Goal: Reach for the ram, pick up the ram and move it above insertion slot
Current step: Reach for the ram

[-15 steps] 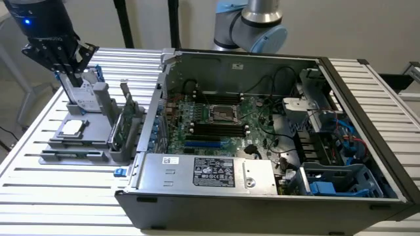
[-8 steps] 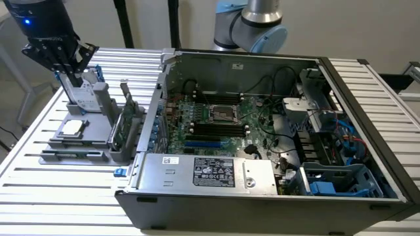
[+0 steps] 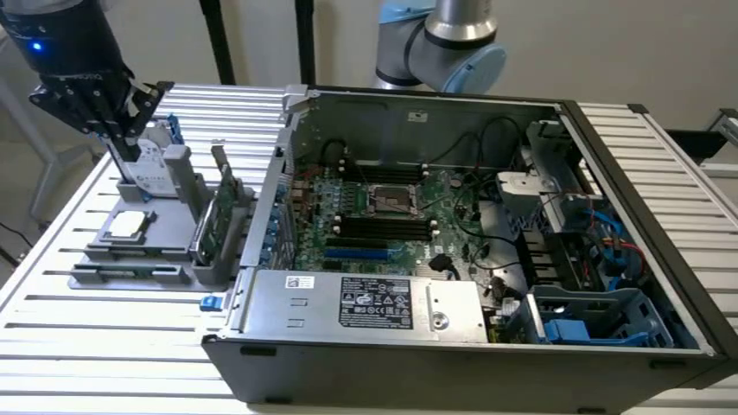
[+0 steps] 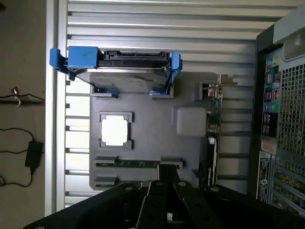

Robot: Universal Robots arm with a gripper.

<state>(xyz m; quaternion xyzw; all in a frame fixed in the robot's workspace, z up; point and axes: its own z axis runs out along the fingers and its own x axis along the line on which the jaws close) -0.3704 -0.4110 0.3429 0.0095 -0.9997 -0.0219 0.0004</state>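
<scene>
Table: ribbed aluminium slats (image 3: 104, 346), running to the exterior view's edges from 6 to 9 o'clock
Room: pale wall (image 3: 346, 35) at 12 o'clock with dark posts (image 3: 213, 39) against it; the arm's blue-grey base joint (image 3: 455, 43) stands behind the case
Computer case (image 3: 461, 346): open on top and lying on the table, with the motherboard (image 3: 392, 216) bare inside
Grey tray (image 3: 86, 277): on the table at 9 o'clock of the case, just beside it
On the tray: a hard drive (image 3: 150, 177) upright in a blue caddy, a processor (image 3: 127, 225) at 6 o'clock of it, and an expansion card (image 3: 219, 216) on edge at 3 o'clock of the processor
Gripper (image 3: 127, 149): at 10 o'clock of the exterior view, pointing down, its tips in front of the hard drive
Claw: the fingers (image 4: 167, 172) look drawn together with nothing between them
Ram (image 4: 127, 163): thin green stick lying in a tray slot, beside the processor on the side away from the hard drive; the fingertips overlap one end of it in the wrist view
Wrist view adds: brown floor (image 4: 24, 57) beyond the table's edge with a black cable (image 4: 14, 138) and a power brick (image 4: 33, 152) on it, and the case's perforated outer wall (image 4: 290, 119)
Exterior view adds: the case's inside and the arm's base
</scene>
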